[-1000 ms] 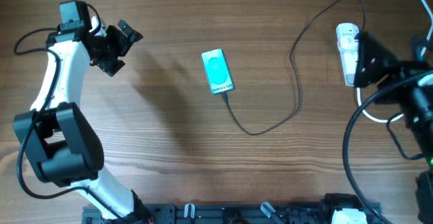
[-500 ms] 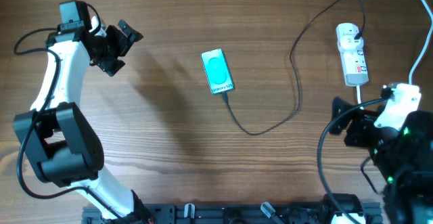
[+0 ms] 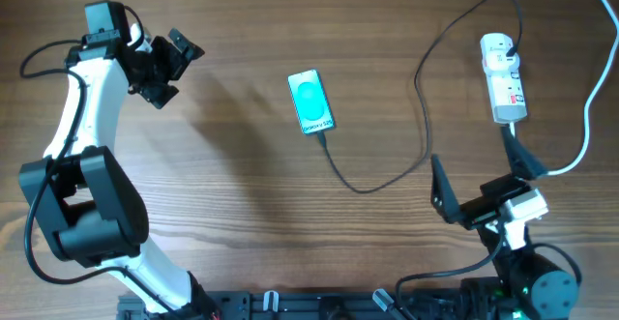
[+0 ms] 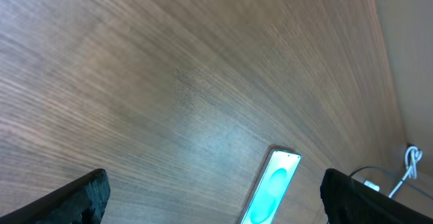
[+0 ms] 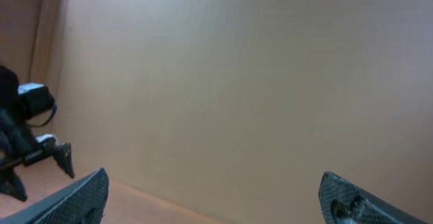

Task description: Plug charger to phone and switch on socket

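Observation:
The phone [image 3: 310,101] lies in the middle of the table with its turquoise screen lit. It also shows in the left wrist view [image 4: 270,195]. The thin black charger cable [image 3: 423,117] runs from the phone's lower end in a loop up to the white socket [image 3: 504,78] at the right. The connector tip [image 3: 322,137] sits at the phone's bottom edge. My left gripper [image 3: 172,67] is open and empty at the far left, well away from the phone. My right gripper [image 3: 481,183] is open and empty near the front right, below the socket.
A thick white cord [image 3: 586,127] runs from the socket down and off to the upper right. The left arm [image 3: 82,165] stands along the left side. A black rail [image 3: 319,305] lines the front edge. The right wrist view shows a plain tan wall [image 5: 237,82].
My right arm has pulled back from the socket toward the front edge, leaving the socket uncovered. The left arm, phone and cable have not moved.

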